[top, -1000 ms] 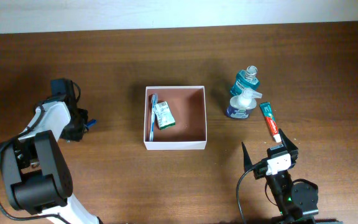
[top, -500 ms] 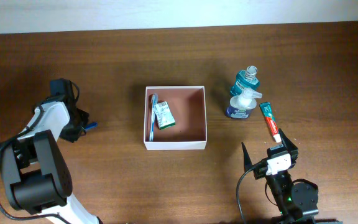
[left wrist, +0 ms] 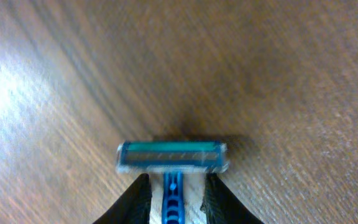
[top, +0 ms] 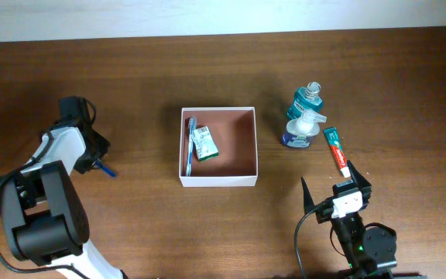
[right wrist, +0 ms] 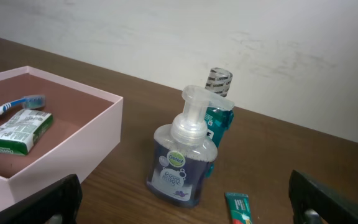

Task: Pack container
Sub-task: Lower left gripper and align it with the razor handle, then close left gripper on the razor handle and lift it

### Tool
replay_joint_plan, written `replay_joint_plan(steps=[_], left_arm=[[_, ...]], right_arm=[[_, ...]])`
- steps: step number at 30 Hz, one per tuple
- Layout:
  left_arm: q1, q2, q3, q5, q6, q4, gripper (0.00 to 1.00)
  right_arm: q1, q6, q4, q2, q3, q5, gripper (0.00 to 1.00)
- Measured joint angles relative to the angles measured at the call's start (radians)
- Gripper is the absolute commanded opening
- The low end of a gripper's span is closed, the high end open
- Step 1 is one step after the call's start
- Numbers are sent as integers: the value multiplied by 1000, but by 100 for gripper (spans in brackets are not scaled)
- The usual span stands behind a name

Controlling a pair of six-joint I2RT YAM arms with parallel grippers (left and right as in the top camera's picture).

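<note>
The container (top: pixel 218 180) is a square white box with a reddish-brown floor at the table's middle; it also shows in the right wrist view (right wrist: pixel 73 155). It holds a blue toothbrush (top: pixel 190 143) and a small green box (top: pixel 204 144). My left gripper (top: pixel 93 159) is at the far left, low over the table. Its fingers (left wrist: pixel 174 193) are close together on the handle of a blue razor (left wrist: pixel 171 157), whose head points away from them. My right gripper (top: pixel 333 184) is open and empty at the front right, facing the bottles (right wrist: pixel 185 214).
A foam pump bottle (top: pixel 298 130) (right wrist: pixel 182 165) and a teal mouthwash bottle (top: pixel 307 99) (right wrist: pixel 219 106) stand right of the container. A toothpaste tube (top: pixel 335 151) (right wrist: pixel 238 208) lies just in front of them, near my right gripper.
The razor has swung with my left gripper from pointing right to pointing down-right, a little toward the front. The right arm has not moved.
</note>
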Motion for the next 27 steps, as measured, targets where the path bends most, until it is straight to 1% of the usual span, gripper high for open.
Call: replay_joint_plan(steps=[2, 4, 6, 13, 18, 27], left_arm=[[0, 2, 0, -1, 50, 19, 31], [0, 4, 0, -3, 110, 41, 35], [0, 6, 0, -3, 172, 58, 37], [1, 9, 0, 48, 336, 100, 39], [1, 10, 0, 89, 383, 108, 38], [1, 9, 7, 111, 404, 52, 38]], right_arm=[[0, 0, 0, 0, 0, 0, 98], [0, 0, 0, 0, 0, 0, 98], [0, 0, 0, 0, 0, 0, 98], [0, 0, 0, 0, 0, 0, 98], [0, 0, 0, 0, 0, 0, 98], [0, 0, 0, 0, 0, 0, 98]])
